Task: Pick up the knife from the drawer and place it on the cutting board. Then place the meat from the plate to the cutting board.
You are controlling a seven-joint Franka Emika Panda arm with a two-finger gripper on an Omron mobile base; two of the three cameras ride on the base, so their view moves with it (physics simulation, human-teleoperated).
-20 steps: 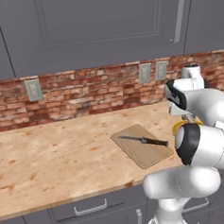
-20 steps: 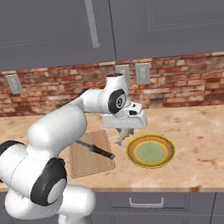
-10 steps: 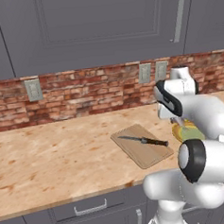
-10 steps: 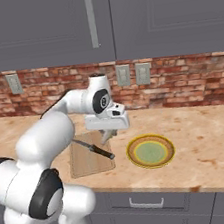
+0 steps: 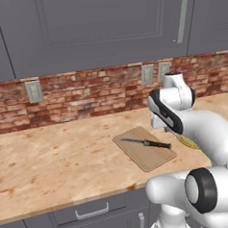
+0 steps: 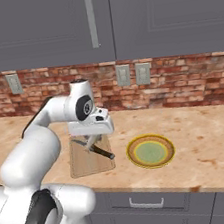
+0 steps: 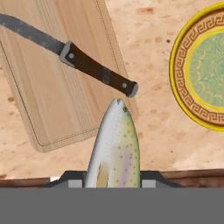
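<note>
**Trainee:** Step in hand?

**Operator:** Second half of the task, as I judge it. The knife point(image 7: 70, 54) already lies across the cutting board point(image 7: 52, 105), blade toward one end, dark handle reaching the opposite edge. I hold the meat point(image 7: 114, 146), a pale speckled oblong, pinched between the jaws and raised above the table point(image 5: 47, 164), its tip near the board's edge and the knife handle. The plate point(image 6: 150, 151) stands bare beside the board.

**Trainee:** And the next move?

**Operator:** I expect to carry the gripper point(image 6: 93, 141) over bare wood, clear of the knife, lower it and part the jaws. The free patch is narrow, so the piece could land on the handle.

**Trainee:** Any writing to read?

**Operator:** None; I see only a key-pattern band inside the plate's yellow rim.
</note>
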